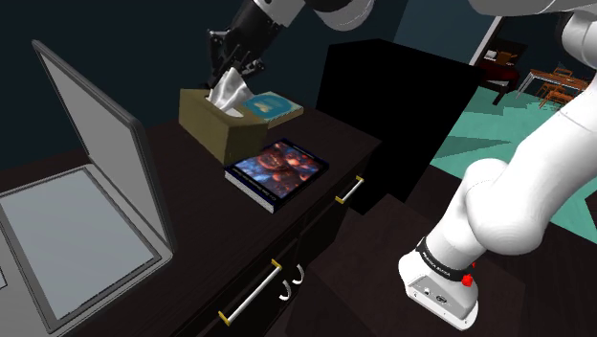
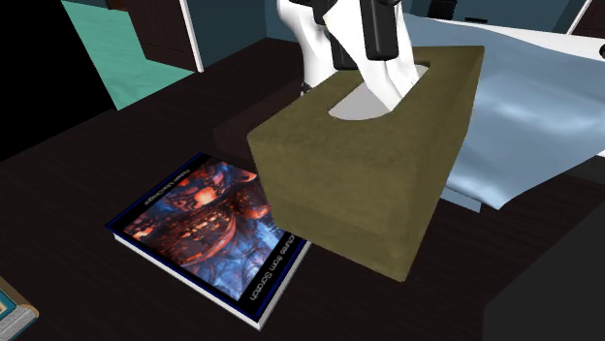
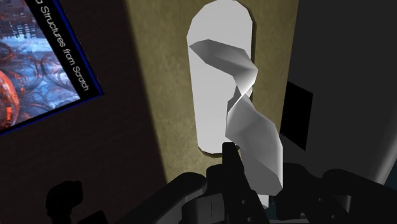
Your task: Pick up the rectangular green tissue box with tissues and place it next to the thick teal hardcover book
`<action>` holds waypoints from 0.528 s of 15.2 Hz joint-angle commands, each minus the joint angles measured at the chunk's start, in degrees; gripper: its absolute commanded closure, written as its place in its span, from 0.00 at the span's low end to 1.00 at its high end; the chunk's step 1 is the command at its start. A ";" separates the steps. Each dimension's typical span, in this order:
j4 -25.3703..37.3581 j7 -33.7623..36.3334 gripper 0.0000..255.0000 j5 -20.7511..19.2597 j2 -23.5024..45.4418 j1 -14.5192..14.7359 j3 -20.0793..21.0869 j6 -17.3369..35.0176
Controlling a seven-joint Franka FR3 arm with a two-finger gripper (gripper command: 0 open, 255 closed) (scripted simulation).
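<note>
Nearest on the dark worktop (image 1: 335, 144), a picture-cover book (image 1: 277, 168) is noted. The olive-green tissue box (image 1: 212, 120) stands just behind it. The hand (image 1: 234, 65) is at the white tissue (image 1: 228, 91); whether its fingers are spread or pressed together cannot be told. The teal book (image 1: 273, 105) lies just beyond. The tissue, not the box walls, should be gripped, and the box kept level.

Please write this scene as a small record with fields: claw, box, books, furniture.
claw: above the tissue box, at its white tissue
tissue box: olive green, tissue sticking up
teal book: behind the box in the shoulder view
second book: colourful cover, flat beside the box
furniture: dark dresser, open laptop on it
</note>
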 commanded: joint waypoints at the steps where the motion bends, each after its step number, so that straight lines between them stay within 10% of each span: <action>1: -1.86 -3.61 1.00 1.73 -1.73 -0.76 -1.89 -0.76; 8: -4.25 -14.38 1.00 5.10 -4.89 -3.63 -8.87 -5.09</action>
